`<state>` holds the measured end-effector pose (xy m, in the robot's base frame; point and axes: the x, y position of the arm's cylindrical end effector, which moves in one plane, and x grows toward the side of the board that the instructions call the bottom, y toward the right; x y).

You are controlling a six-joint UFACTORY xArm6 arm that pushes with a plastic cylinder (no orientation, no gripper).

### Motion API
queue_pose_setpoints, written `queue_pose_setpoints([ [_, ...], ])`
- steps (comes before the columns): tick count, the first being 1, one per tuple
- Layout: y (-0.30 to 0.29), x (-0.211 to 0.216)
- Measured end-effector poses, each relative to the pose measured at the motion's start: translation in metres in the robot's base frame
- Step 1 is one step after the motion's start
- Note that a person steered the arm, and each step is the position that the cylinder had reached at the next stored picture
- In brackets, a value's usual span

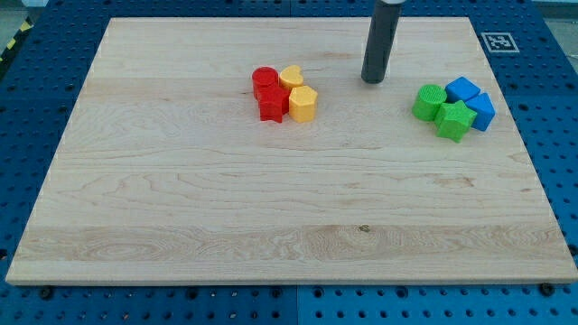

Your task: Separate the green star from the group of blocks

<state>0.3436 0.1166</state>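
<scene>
The green star (454, 120) sits at the view's right in a tight group. It touches a green round block (429, 101) on its left and two blue blocks, one (462, 89) above it and one (482, 111) on its right. My tip (373, 81) rests on the board above and to the left of this group, well apart from the green round block. It touches no block.
A second group lies left of my tip: a red round block (264, 78), a red star (272, 103), a yellow heart (292, 76) and a yellow hexagon (302, 104). The wooden board (181, 199) ends close to the right of the blue blocks.
</scene>
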Motion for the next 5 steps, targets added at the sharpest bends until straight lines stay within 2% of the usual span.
queue_pose_setpoints([
  [1,0.001,0.023],
  [3,0.009,0.120],
  [4,0.073,0.139],
  [5,0.153,0.130],
])
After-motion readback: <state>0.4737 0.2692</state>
